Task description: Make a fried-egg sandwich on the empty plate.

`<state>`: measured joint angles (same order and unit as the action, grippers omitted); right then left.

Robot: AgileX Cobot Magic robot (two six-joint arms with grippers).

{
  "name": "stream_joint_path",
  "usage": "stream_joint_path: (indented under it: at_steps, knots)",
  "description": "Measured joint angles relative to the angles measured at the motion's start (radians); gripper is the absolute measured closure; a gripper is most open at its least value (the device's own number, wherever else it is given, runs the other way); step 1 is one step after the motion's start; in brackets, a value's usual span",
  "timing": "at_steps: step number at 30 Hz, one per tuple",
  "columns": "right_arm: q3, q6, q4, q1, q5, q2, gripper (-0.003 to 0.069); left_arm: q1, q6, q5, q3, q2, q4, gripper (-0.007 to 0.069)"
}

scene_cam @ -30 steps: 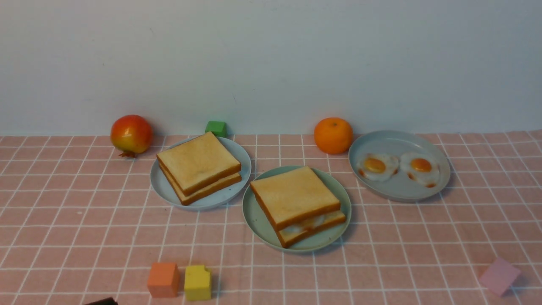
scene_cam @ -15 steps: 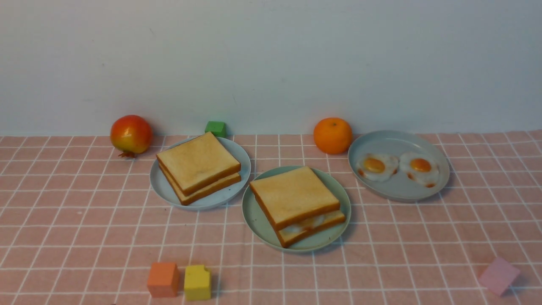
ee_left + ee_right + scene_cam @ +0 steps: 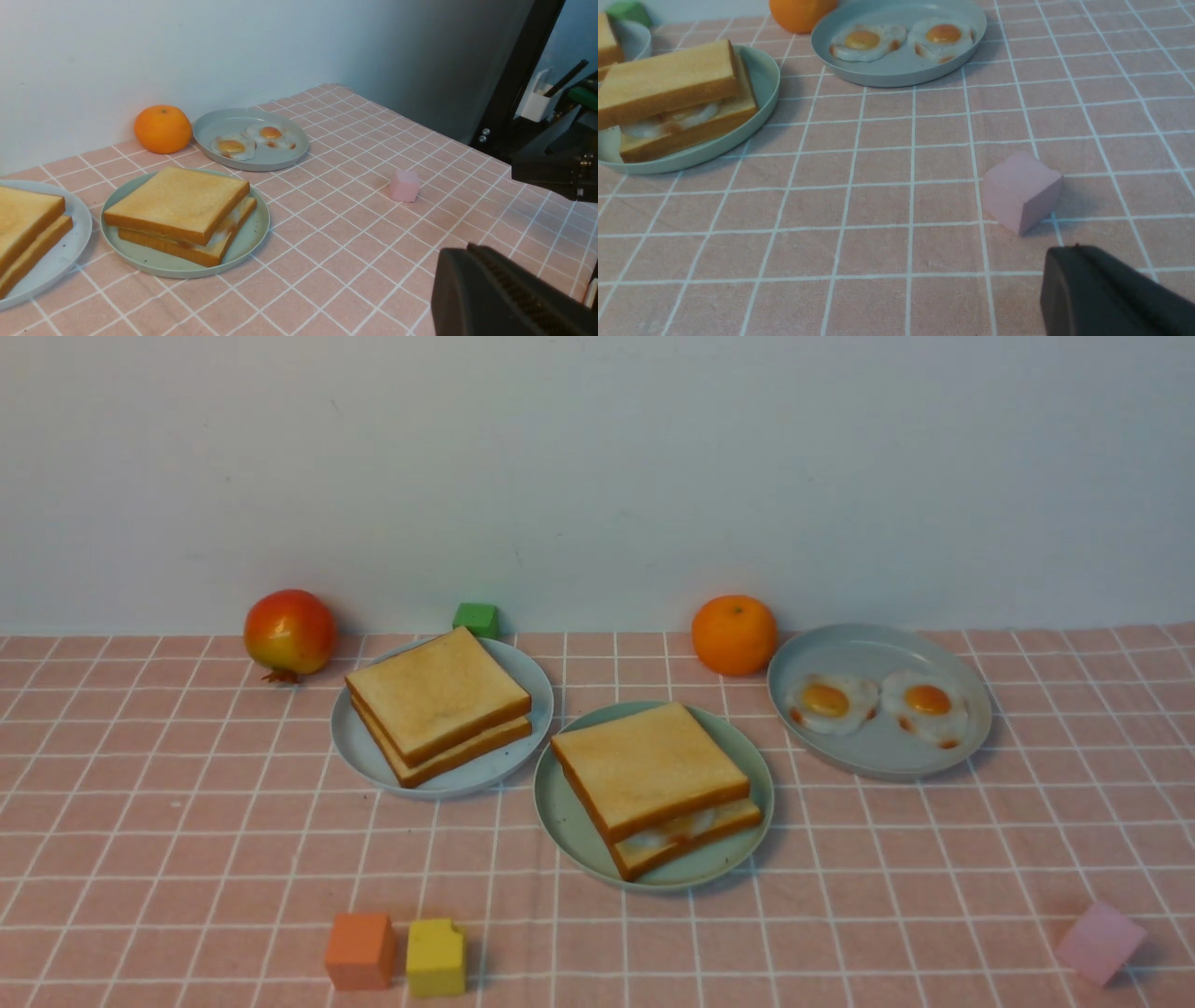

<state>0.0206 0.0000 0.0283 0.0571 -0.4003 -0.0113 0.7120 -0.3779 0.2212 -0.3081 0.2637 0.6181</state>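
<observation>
Right, we see the fried-egg sandwich [image 3: 653, 789] at centre frame in the front view — two square golden toast slices with brown crusts, white egg peeking out between them — lying flat on the empty plate [image 3: 563, 821], round, mint-green, low-rimmed and smooth. Upper left of it sits a paler plate [image 3: 359, 756] with a plain toast stack [image 3: 437, 705]; to the upper right, another pale plate [image 3: 878, 756] carries two glossy fried eggs [image 3: 878, 705]. Underneath lies a pink cloth [image 3: 187, 821] gridded in white. No writing can be read anywhere. The left gripper [image 3: 509, 298] shows at its wrist view's lower right, dark and ribbed, well above the cloth, clenched on nothing. The right gripper [image 3: 1106, 294] — lower right too — is likewise clamped together, near a matte pink block [image 3: 1020, 189].
</observation>
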Motion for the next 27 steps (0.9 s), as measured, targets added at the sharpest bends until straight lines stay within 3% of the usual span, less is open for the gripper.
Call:
stream_joint_path:
  at_steps: [27]
  knots:
    - [0.000,0.000,0.014,0.000,0.000,-0.002,0.0653,0.000,0.000,0.016,0.000,0.007,0.000,0.0608]
